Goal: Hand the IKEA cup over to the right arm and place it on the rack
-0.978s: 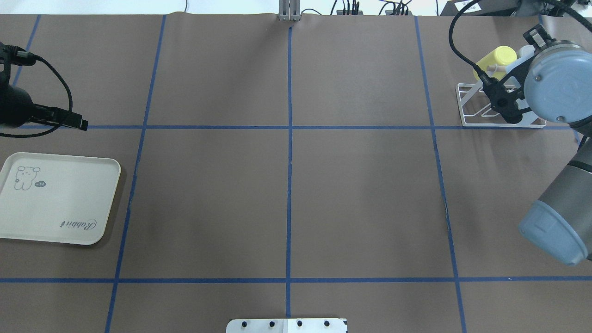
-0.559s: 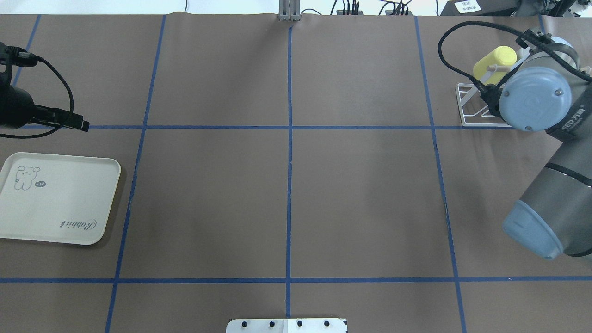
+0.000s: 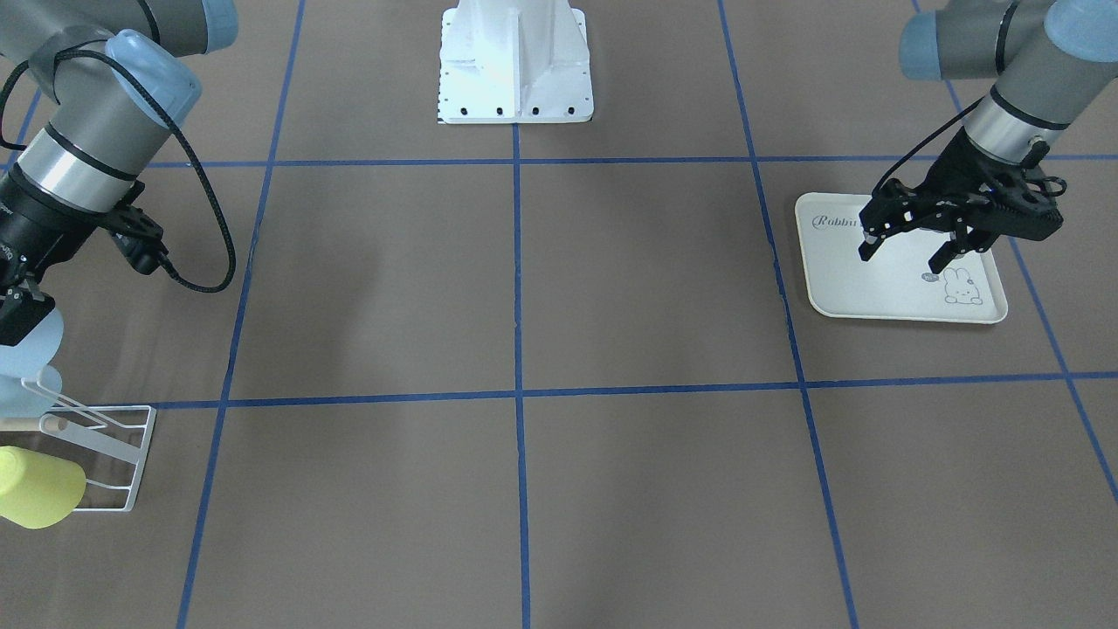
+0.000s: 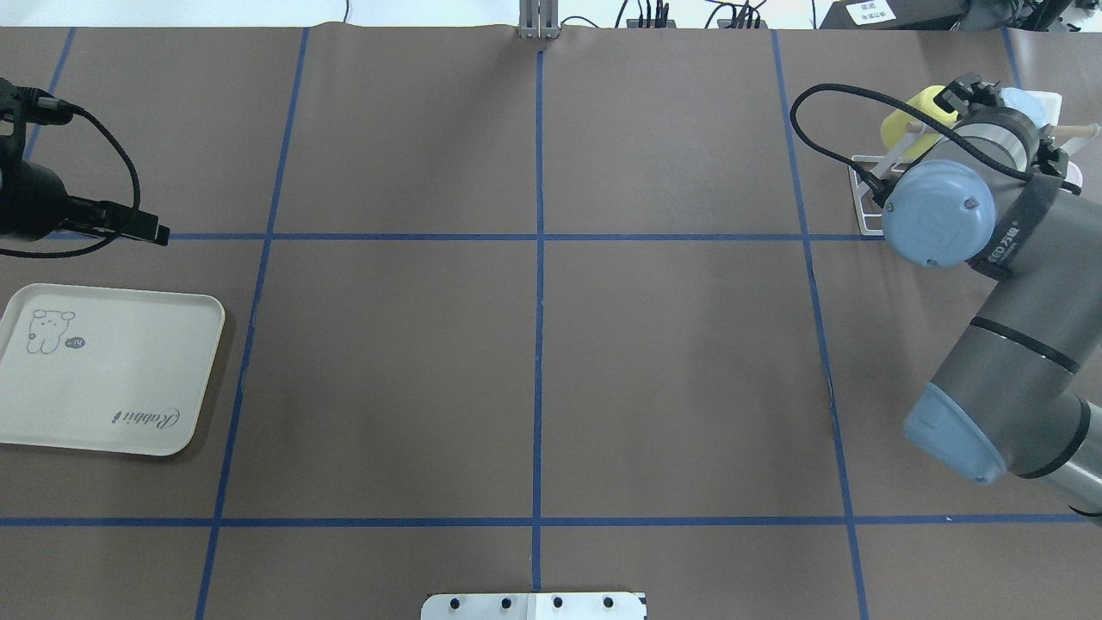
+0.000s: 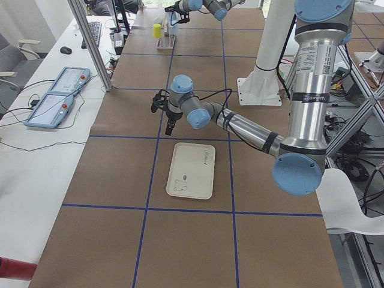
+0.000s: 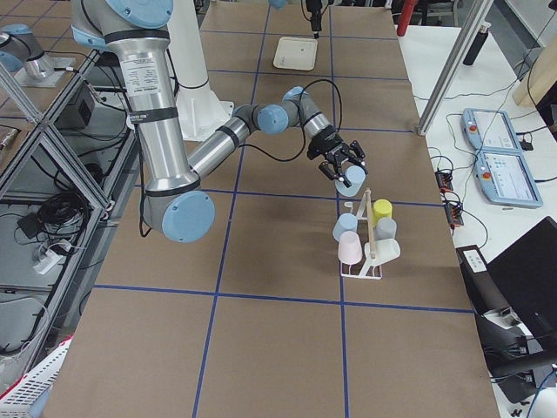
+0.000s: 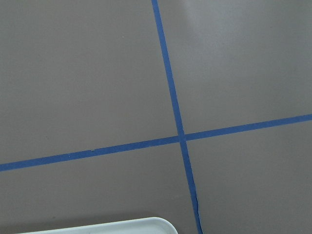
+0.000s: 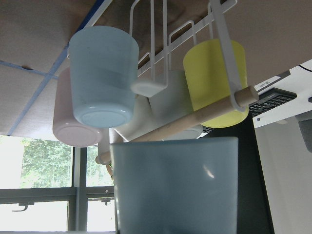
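Right wrist view: the light-blue IKEA cup (image 8: 175, 185) fills the foreground, clamped in the right end effector (image 6: 345, 170) and apart from the rack (image 8: 148, 87) just beyond (other cups hang there). This looks like the placing step: line the mouth over a free prong, then release. Far across the bench (image 3: 524, 306), the left end effector (image 3: 904, 255) hangs spread and empty.

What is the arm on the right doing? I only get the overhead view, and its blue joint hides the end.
Observer: The right tool grips a light-blue cup, close by the rack, not yet on it.
Visitor: Only the yellow cup hangs there?
Observer: No; a second blue cup, a pink cup and a white cup too.
Visitor: And the other arm?
Observer: The left tool is open and empty above the tray.
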Robot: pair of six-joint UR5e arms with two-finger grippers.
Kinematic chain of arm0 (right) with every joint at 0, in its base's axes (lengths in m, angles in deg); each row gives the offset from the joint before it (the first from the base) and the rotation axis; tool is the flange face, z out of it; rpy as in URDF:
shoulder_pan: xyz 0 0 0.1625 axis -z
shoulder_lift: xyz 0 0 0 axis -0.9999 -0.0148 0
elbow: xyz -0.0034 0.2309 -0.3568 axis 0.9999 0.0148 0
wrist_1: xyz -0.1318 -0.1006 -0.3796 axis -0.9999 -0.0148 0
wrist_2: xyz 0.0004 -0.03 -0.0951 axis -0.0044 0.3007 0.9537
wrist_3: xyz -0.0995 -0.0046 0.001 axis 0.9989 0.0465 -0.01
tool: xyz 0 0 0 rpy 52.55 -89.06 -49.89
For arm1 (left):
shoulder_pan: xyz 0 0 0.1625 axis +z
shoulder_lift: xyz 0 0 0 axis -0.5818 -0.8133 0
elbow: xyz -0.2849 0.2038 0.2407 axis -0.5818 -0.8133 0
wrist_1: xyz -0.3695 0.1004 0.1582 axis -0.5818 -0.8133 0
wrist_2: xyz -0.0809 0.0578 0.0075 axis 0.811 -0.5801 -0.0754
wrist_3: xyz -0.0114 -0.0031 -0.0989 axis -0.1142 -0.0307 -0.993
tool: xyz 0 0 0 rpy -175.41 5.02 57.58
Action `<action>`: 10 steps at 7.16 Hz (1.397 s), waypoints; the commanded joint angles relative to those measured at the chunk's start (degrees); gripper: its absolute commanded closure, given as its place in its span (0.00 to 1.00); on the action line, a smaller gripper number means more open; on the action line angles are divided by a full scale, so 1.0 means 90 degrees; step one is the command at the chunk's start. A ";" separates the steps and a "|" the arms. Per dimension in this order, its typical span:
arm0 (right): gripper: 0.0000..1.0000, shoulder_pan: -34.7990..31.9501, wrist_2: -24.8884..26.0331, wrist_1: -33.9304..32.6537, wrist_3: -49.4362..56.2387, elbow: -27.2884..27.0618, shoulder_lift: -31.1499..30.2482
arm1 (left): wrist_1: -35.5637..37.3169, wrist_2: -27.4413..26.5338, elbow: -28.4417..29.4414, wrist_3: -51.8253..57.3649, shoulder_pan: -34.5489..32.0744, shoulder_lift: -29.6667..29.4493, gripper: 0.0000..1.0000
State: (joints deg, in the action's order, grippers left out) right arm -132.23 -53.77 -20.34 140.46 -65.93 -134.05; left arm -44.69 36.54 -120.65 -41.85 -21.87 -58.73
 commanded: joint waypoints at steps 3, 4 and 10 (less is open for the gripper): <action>0.59 0.0089 0.0080 0.0010 0.0013 0.0393 0.0017 | 0.0000 -0.0010 0.0000 -0.0014 0.0006 -0.0003 0.00; 0.59 0.0089 0.0109 0.0010 0.0013 0.0443 0.0017 | 0.0000 0.0000 0.0009 -0.0024 0.0006 -0.0013 0.00; 0.49 0.0148 0.0148 0.0029 0.0013 0.0921 0.0125 | 0.0000 -0.0010 0.0009 -0.0024 0.0006 -0.0022 0.00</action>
State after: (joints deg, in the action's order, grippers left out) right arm -131.02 -52.45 -20.22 140.64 -58.68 -133.15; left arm -44.69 36.45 -120.58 -42.07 -21.82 -58.88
